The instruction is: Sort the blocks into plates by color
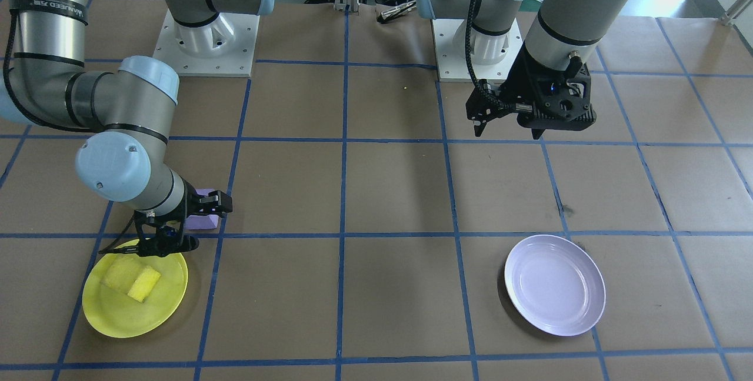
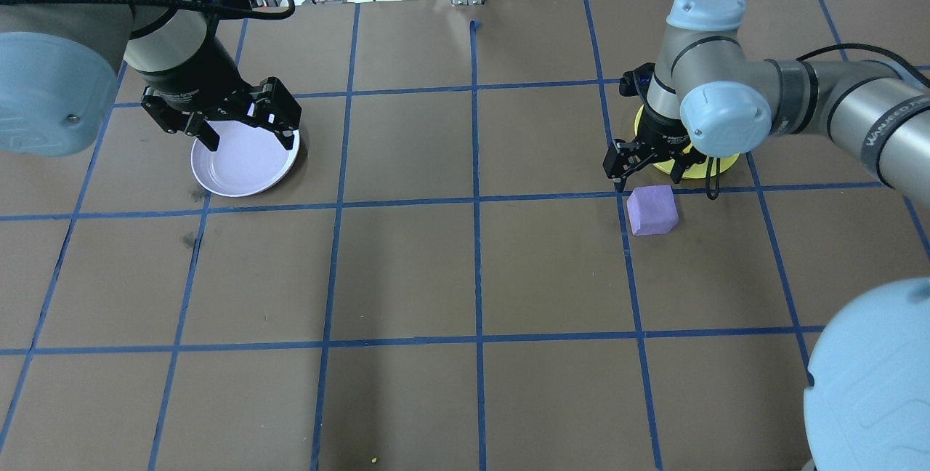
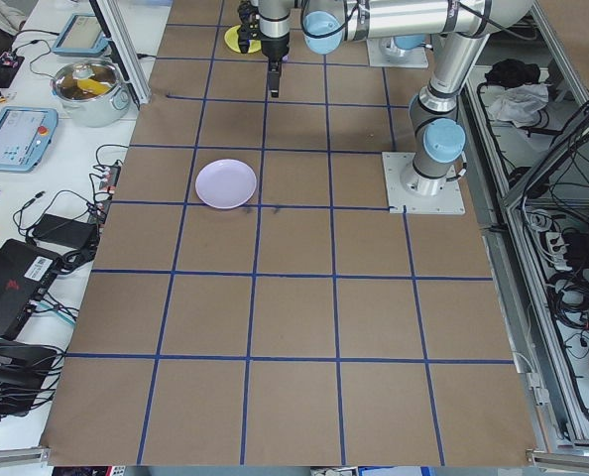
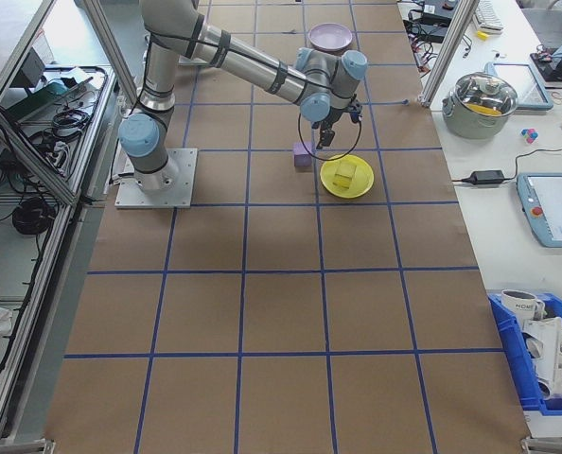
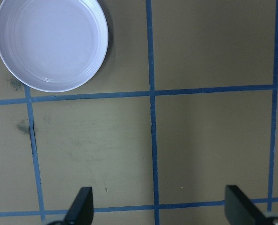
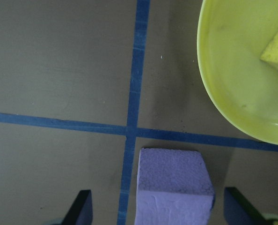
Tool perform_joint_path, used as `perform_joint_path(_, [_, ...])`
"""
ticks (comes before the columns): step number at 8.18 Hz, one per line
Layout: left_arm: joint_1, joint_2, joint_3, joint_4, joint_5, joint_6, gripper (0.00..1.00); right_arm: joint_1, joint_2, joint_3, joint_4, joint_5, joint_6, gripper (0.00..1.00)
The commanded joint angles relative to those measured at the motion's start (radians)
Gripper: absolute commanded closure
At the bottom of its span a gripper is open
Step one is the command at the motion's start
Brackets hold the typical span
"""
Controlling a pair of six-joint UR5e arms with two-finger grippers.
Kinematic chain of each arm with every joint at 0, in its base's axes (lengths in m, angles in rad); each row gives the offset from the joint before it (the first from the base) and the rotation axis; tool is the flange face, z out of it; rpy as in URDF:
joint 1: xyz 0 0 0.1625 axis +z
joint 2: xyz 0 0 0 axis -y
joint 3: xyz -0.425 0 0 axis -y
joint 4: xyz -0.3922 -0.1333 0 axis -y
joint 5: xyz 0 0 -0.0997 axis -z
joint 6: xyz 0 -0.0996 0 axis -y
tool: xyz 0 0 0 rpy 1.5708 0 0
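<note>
Yellow block (image 1: 144, 284) lies in the yellow plate (image 1: 112, 316). Purple block (image 2: 652, 209) sits on the bench (image 2: 465, 275), just beside that plate, between the spread fingers of the right end effector (image 6: 160, 213), which hangs open over it, not gripping. Left end effector (image 2: 232, 118) open, empty, raised above the bench near the lavender plate (image 1: 556, 285), which holds nothing.

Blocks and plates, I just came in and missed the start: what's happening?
Colour sorting, half done. The yellow block lies in the yellow plate. The right gripper, open, hangs over the purple block, which sits on the table beside that plate. The purple plate is empty; the left gripper hovers open near it.
</note>
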Motion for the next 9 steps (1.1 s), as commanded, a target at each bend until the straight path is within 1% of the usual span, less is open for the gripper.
perform_joint_path(1, [0.000,-0.007,-0.001,0.000,-0.001,-0.001,0.00,0.002,-0.014,0.069,-0.106,-0.034,-0.008,0.00])
perform_joint_path(2, [0.000,-0.007,0.000,0.000,-0.001,-0.001,0.00,0.002,-0.011,0.073,-0.103,-0.026,-0.008,0.00])
perform_joint_path(3, [0.000,-0.007,0.000,0.000,-0.001,0.000,0.00,0.002,0.000,0.088,-0.103,-0.021,-0.002,0.02])
perform_joint_path(4, [0.000,-0.007,0.000,0.000,-0.001,0.000,0.00,0.002,0.006,0.115,-0.103,-0.035,-0.010,0.12])
perform_joint_path(5, [0.000,-0.007,0.000,0.000,0.001,0.000,0.00,0.001,0.011,0.120,-0.103,-0.037,-0.004,0.38])
perform_joint_path(6, [0.000,-0.007,0.000,0.000,0.001,0.000,0.00,0.001,0.011,0.119,-0.103,-0.037,0.001,0.74])
perform_joint_path(8, [0.000,-0.007,0.000,0.000,-0.001,0.000,0.00,0.001,0.009,0.106,-0.109,-0.031,0.015,0.75])
perform_joint_path(9, [0.000,-0.006,0.000,0.000,0.001,0.000,0.00,0.002,0.000,0.097,-0.106,-0.020,0.035,0.83])
